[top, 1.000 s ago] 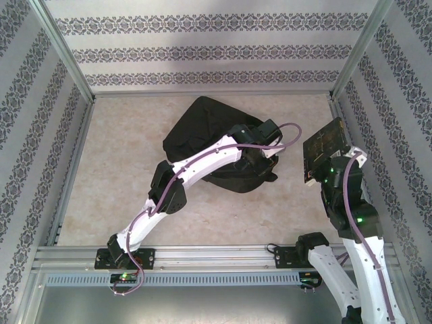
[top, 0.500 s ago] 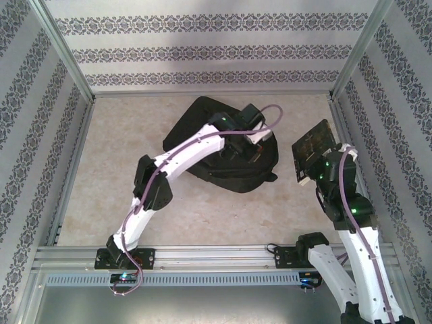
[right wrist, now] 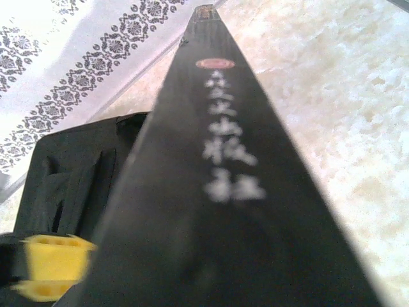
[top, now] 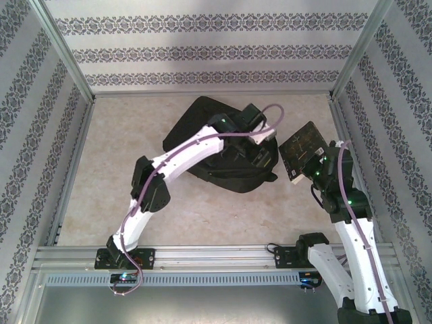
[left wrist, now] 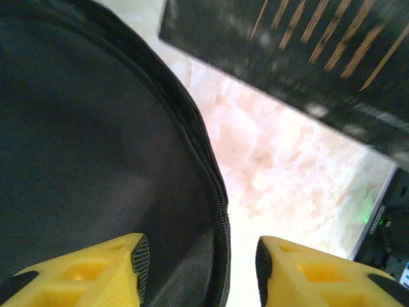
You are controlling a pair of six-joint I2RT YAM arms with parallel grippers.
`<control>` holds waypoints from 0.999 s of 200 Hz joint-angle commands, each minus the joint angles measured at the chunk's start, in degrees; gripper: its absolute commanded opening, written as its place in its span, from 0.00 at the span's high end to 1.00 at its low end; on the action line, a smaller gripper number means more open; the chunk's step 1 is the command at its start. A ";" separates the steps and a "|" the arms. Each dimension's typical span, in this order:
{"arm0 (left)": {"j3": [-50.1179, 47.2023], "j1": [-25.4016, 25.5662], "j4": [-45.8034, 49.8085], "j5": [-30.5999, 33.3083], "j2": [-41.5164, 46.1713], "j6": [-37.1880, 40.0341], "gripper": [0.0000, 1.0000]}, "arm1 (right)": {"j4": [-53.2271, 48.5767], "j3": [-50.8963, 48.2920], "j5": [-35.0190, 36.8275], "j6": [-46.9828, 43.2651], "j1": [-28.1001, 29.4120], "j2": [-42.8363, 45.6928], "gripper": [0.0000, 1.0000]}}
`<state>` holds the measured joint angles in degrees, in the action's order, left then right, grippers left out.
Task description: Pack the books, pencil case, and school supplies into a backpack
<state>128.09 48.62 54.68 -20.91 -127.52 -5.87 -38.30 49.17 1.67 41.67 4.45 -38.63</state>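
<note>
- The backpack [top: 202, 118] lies flat mid-table, soft black fabric with nothing stiffening it. Its mouth will probably sag shut unless it is held.
- The left gripper [left wrist: 199, 275] hovers over the bag's right side with its jaws partly apart and gripping nothing. The zip rim [left wrist: 214, 192] runs up between the yellow fingers.
- That rim looks like the best place to take hold: corded, firmer than the panel beside it, and lifting it would open a slot.
- The right gripper [top: 314, 172] is clamped on the black book [top: 302, 150], which is held tilted in the air just right of the backpack and clear of the table [top: 121, 155].
- From the right wrist, the book's spine [right wrist: 223, 160] points away from the camera, with the bag [right wrist: 70, 173] to its left — white lettering, blurred.
- The book looks stiff, flat and fairly light. Its cover looks smooth, so a grip near one edge could let it swing or slip — slide it in spine first, slowly.
</note>
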 commanded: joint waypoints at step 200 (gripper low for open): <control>6.23 1.36 3.11 6.48 -5.54 3.62 1.00 | 3.08 1.01 0.10 0.43 -1.64 2.25 1.00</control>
<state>132.79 50.61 56.51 -16.60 -135.90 -2.35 -38.57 49.17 1.61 41.85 3.46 -37.50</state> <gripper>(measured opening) 0.057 0.189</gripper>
